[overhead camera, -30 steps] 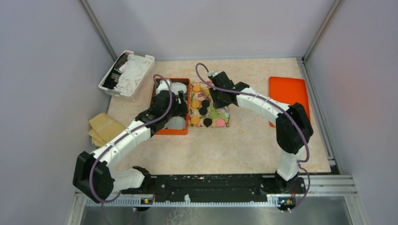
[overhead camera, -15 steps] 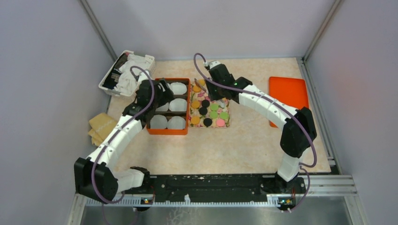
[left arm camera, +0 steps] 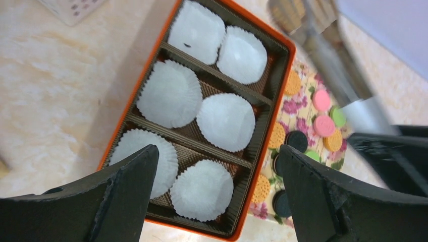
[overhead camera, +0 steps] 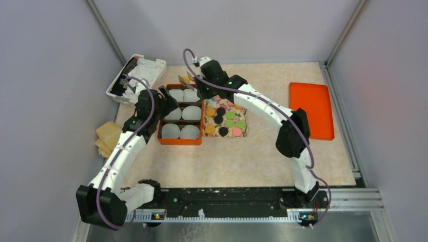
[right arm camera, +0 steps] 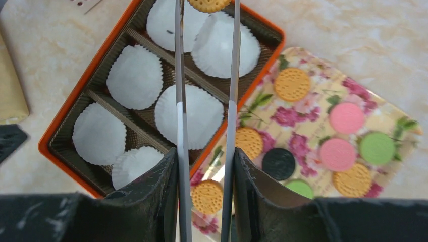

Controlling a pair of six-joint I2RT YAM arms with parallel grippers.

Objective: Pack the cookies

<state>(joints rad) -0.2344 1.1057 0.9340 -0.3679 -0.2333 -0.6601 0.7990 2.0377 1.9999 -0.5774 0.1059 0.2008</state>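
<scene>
The cookies (overhead camera: 225, 120) lie on a floral tray (right arm camera: 303, 113), round discs in orange, pink, green and black. My right gripper (right arm camera: 204, 156) is shut on metal tongs (right arm camera: 180, 101), and their tips pinch one orange cookie (right arm camera: 208, 4) over the far end of the orange box (overhead camera: 180, 142). That cookie (overhead camera: 185, 79) also shows in the top view, above the box's back rim. White paper cups (right arm camera: 135, 76) fill the box's compartments. My left gripper (left arm camera: 217, 151) hangs open by the left edge of the box (left arm camera: 143, 75), holding nothing.
A white basket (overhead camera: 137, 80) of cloths stands at the back left. A tan cloth (overhead camera: 109, 137) lies left of the box. An orange lid (overhead camera: 311, 110) sits at the right. Walls close in on three sides.
My right arm swung left from the floral tray to the box's far end, carrying the orange cookie in the tongs. My left arm drew back from over the box to its left side.
</scene>
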